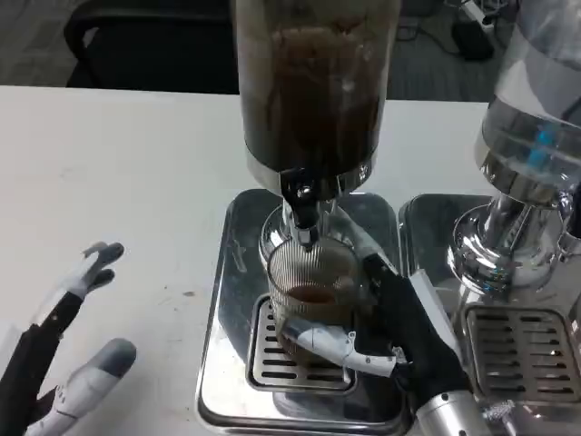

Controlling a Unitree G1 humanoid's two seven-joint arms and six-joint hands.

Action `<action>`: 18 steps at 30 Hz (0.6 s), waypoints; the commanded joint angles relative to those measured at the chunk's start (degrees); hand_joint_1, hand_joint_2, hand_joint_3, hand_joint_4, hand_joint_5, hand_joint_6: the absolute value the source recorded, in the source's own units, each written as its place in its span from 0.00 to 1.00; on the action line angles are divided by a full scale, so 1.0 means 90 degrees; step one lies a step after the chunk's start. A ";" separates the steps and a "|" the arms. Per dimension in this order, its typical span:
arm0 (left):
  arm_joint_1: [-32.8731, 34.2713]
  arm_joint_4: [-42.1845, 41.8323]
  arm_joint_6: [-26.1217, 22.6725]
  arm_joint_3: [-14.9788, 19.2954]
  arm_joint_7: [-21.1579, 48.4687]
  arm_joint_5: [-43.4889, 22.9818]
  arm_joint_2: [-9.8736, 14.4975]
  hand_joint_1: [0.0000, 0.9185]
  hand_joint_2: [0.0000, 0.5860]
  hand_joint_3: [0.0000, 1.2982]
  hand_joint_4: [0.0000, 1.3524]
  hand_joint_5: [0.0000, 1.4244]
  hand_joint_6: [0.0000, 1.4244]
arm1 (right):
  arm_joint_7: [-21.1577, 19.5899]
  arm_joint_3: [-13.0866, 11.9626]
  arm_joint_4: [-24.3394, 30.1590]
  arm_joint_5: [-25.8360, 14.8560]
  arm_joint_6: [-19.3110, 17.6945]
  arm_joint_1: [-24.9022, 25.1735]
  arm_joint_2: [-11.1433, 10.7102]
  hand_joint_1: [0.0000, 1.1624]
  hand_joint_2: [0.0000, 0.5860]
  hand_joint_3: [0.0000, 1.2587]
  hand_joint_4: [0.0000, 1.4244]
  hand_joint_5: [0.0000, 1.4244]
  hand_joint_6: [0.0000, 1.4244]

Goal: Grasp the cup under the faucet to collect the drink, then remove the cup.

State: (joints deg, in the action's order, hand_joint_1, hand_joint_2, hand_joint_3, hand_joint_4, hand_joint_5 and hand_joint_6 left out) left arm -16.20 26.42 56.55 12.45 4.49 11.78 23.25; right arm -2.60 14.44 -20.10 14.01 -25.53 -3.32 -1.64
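A ribbed clear glass cup (pixel 310 289) stands on the drip grate (pixel 272 363) right under the faucet (pixel 304 213) of the dark drink dispenser (pixel 313 86). A little brown drink lies in the bottom of the cup. My right hand (pixel 390 331) wraps around the cup from the right, with fingers across its lower front. My left hand (pixel 68 354) rests over the white table at the lower left, its fingers spread and nothing in it.
The dispenser sits on a shiny steel tray (pixel 227 300). A second dispenser (pixel 536 136) with a clear tank stands to the right on its own tray with a grate (pixel 517 354). White table (pixel 118 182) stretches to the left.
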 commanded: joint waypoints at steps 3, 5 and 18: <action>-0.0054 -0.0041 0.0058 -0.0011 -0.0087 -0.0068 0.0068 0.00 0.22 0.11 0.00 0.10 0.04 | 0.0215 0.0042 -0.0125 -0.0064 0.0279 -0.0121 -0.0011 0.75 0.30 0.17 0.24 0.23 0.39; -0.0063 -0.0058 0.0055 -0.0008 -0.0087 -0.0077 0.0066 0.00 0.22 0.11 0.00 0.10 0.04 | 0.0203 0.0039 -0.0117 -0.0063 0.0255 -0.0131 -0.0008 0.75 0.31 0.18 0.25 0.23 0.40; -0.0095 -0.0102 0.0004 -0.0038 -0.0051 -0.0113 0.0056 0.00 0.23 0.12 0.00 0.11 0.04 | -0.0425 0.0015 -0.0009 0.0367 0.0154 -0.0107 0.0096 0.85 0.33 0.35 0.38 0.35 0.50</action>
State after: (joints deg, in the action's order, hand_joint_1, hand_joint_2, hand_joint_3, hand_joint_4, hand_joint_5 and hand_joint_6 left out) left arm -16.52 26.31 56.54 12.44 4.38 11.40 23.26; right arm -5.40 14.47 -19.96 16.26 -25.06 -3.35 -0.74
